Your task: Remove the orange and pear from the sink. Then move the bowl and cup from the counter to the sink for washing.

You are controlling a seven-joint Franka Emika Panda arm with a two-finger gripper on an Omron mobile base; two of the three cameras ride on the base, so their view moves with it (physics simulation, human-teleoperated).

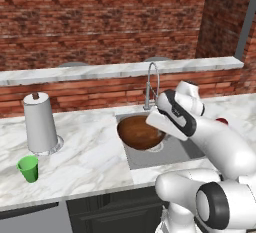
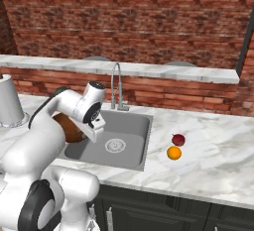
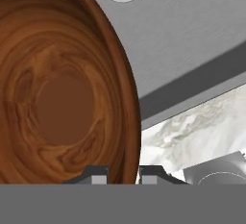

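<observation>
The tool [image 3: 122, 175] pinches the rim of the bowl [image 1: 139, 132], holding it tilted over the sink [image 2: 131, 148], evidently for lowering into the basin. Orange [image 2: 173, 152] and pear [image 2: 178, 139] lie on the counter [image 2: 218, 150]; the cup [image 1: 28, 169] awaits transfer.

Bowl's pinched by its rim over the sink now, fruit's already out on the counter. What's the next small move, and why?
Probably move the bowl a little to the right, further over the basin, still gripped. The gripper pinches its rim, one tip on each side of the wall, and the bowl hangs tilted over the basin's left part. The cup waits on the counter.
</observation>
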